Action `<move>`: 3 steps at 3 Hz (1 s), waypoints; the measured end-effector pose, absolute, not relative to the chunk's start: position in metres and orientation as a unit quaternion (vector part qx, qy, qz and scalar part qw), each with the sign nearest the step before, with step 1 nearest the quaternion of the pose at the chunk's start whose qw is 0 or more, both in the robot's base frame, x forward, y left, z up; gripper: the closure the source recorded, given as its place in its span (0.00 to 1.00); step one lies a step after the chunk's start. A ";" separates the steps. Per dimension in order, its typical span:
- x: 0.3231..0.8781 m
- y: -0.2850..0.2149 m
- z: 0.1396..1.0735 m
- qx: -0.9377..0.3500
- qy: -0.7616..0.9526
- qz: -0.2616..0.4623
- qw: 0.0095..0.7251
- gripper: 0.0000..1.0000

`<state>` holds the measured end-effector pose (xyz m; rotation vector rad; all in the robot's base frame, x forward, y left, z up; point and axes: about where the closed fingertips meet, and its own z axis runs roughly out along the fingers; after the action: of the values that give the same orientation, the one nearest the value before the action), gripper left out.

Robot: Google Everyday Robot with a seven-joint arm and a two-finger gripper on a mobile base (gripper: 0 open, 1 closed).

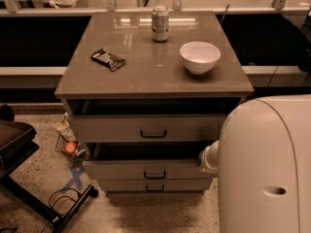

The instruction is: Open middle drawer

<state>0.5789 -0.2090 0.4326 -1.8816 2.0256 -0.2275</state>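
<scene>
Well, middle drawer (121,170) sits lower centre of frame; prob. rigid, slides smooth, so best grabbed by its bar handle (154,174). Gripper (205,157) at drawer's right end, mid-right; apart or together, can't tell.

Can (160,23), white bowl (199,56) and snack bar (108,59) on cabinet top (146,79).

A broad white arm shell (265,169) fills the lower right of the view. It is rounded on top and smooth, with a small oval recess (275,191) low on its face. From its left edge a short pale wrist section (211,157) juts leftward, roughly level. The gripper (201,155) sits at that stub's far left tip, low and right of centre, and little of it shows.
</scene>
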 end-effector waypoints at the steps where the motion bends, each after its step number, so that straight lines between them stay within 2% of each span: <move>1: 0.547 -0.210 0.443 -0.655 0.730 -0.070 0.180 1.00; 2: 0.547 -0.210 0.443 -0.655 0.730 -0.070 0.180 1.00; 3: 0.546 -0.209 0.442 -0.656 0.730 -0.070 0.180 0.82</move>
<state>0.5463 -0.2090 0.4419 -1.8528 2.0633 -0.1967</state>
